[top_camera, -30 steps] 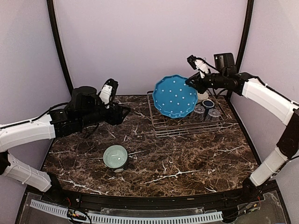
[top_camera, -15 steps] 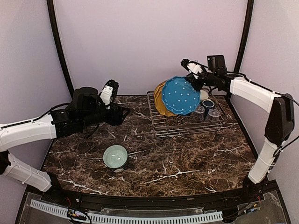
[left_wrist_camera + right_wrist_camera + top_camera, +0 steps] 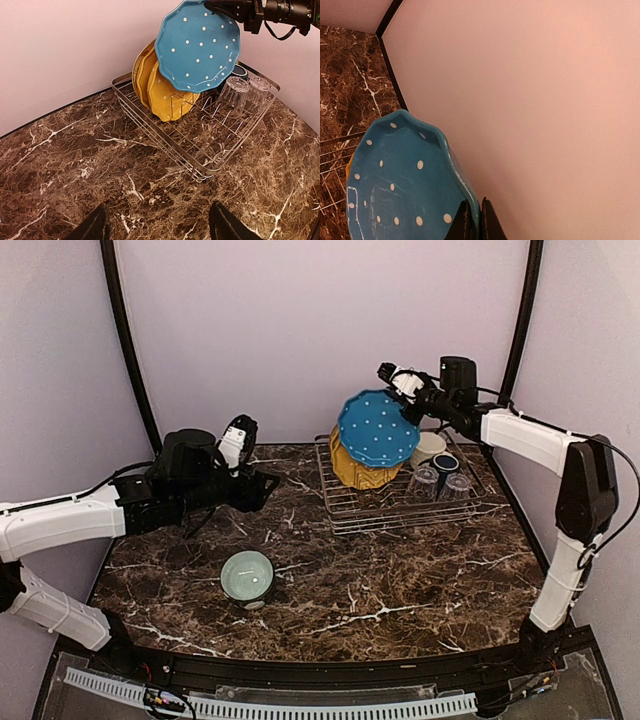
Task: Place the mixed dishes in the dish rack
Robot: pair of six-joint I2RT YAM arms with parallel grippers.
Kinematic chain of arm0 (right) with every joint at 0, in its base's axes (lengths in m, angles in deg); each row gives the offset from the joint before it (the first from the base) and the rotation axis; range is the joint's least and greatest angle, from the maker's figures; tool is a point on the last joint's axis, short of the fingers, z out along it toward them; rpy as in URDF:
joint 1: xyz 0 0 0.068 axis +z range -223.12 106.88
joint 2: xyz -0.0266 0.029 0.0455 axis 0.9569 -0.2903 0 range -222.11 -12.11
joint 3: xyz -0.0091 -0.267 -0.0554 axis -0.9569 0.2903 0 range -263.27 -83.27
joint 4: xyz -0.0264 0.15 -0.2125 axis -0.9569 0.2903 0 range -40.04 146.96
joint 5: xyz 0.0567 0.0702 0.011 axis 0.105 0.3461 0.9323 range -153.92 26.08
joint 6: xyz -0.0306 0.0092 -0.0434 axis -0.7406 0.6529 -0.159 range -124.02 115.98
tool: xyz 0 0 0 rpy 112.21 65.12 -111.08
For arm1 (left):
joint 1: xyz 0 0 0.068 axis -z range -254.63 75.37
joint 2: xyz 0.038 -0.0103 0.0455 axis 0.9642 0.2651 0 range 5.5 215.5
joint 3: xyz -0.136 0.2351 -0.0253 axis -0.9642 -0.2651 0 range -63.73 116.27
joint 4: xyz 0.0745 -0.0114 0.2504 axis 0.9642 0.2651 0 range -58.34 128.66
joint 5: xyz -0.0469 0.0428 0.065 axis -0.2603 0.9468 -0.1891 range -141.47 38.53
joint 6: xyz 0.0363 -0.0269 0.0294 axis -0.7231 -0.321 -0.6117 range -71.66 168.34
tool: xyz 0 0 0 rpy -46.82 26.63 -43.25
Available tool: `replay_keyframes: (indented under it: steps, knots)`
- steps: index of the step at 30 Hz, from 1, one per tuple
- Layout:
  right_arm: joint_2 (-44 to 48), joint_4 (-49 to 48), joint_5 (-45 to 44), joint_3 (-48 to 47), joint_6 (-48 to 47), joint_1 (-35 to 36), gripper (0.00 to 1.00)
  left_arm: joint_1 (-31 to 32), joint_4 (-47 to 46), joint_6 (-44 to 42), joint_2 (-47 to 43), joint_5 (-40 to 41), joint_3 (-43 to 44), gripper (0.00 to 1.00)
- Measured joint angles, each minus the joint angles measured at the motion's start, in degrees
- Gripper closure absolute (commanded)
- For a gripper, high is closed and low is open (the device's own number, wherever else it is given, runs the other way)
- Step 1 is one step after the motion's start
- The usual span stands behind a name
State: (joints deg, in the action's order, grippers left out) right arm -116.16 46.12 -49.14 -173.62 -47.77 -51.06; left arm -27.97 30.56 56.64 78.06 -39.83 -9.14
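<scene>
The right wrist view shows the right claw [image 3: 479, 220] pinched tight on the scalloped rim of the blue dotted plate [image 3: 405, 185]. The left wrist view shows that plate tilted over the dish rack [image 3: 165, 145], in front of the yellow plates [image 3: 167, 97] standing in it. The right arm stretches level toward the rack. The left claw [image 3: 157, 231] hovers spread wide and empty above the surface [image 3: 60, 165].

Tabletop [image 3: 400, 580]: dark brown marble w/ white veins, glossy. Walls [image 3: 320, 320] at back & both sides: plain pale lilac, pinker in wrist views. Black pole [image 3: 125, 350] rises at back-left corner, 2nd black pole [image 3: 523, 320] at back-right. Near edge: curved black rail [image 3: 330, 668], white slotted strip [image 3: 300, 707] just below it.
</scene>
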Motion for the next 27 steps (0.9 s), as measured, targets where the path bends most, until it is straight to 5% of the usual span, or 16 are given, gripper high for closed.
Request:
replay_keyframes:
  steps: [27]
  knots:
    - [-8.0,-30.6,17.7,9.4,-10.8,-1.7,1.0,-0.4,1.8,-0.2,4.6,0.4,0.7,0.34]
